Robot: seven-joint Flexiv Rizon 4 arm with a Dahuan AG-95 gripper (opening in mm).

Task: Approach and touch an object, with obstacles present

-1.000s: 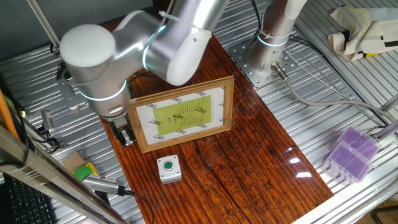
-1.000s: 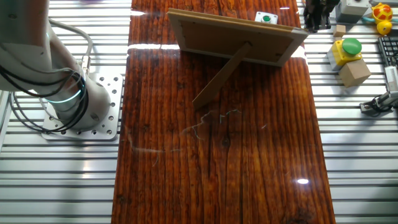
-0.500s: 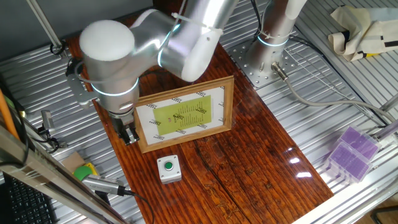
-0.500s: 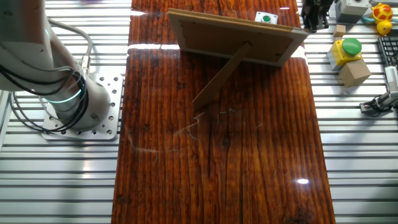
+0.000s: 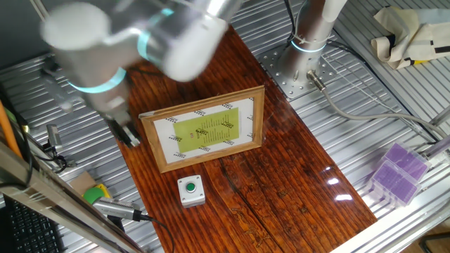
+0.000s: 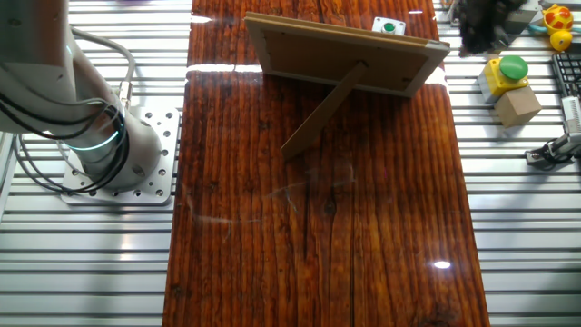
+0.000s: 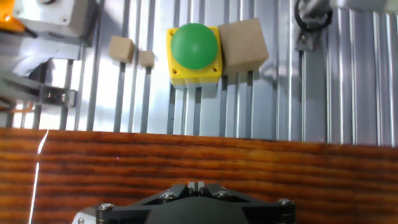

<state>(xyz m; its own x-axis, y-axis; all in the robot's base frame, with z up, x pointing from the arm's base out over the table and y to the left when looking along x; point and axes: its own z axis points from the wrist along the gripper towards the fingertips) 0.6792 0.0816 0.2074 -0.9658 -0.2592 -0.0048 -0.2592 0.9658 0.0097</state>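
Observation:
The small light-grey box with a green button [image 5: 190, 190] sits on the wooden table in front of the picture frame [image 5: 204, 128]. In the other fixed view the box [image 6: 388, 25] shows just behind the frame's back [image 6: 345, 53]. My gripper [image 5: 127, 133] is blurred by motion, left of the frame's left end, at the table's edge. It also shows as a dark blur in the other fixed view [image 6: 478, 25]. In the hand view the fingertips [image 7: 196, 185] are pressed together with nothing between them, above the table's edge. The box is out of the hand view.
A green-and-yellow block [image 7: 193, 53], a wooden cube [image 7: 244, 45] and two small wooden cubes [image 7: 121, 48] lie on the metal slats beside the table. A purple box [image 5: 397, 172] sits far right. The arm's base [image 6: 100, 145] stands at the table's far side.
The arm has swung fast to the left, away from the frame's end and toward the metal slats. It now appears blurred. The box and the frame have not moved.

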